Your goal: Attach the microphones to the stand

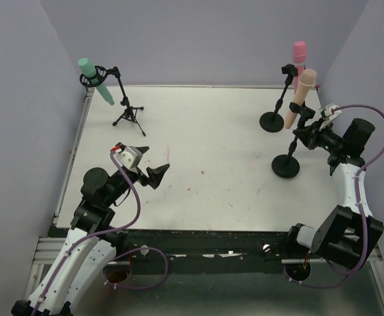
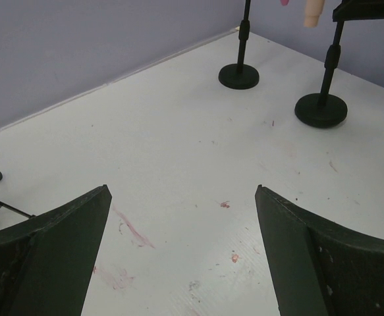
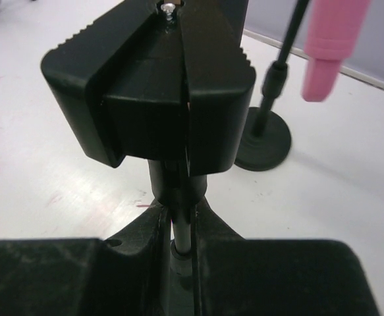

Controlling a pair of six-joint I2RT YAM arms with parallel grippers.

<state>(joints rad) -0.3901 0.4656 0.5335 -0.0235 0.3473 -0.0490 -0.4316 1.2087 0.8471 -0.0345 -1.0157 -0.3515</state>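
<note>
Seemingly finished: teal microphone [image 1: 93, 78], pink microphone [image 1: 299, 52], peach microphone [image 1: 302, 95] on stands; right gripper [image 1: 305, 135] clamping right-edge stand [image 1: 286, 166], release pending; left gripper [image 1: 153, 161] spread.

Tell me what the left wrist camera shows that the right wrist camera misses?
Only the left wrist view: the left gripper, jaws wide open over the table, and the peach microphone, lower end only. Both: the right gripper, shut on the near stand below its clip, the near stand, the far stand and the pink microphone, a sliver in the left view.
</note>
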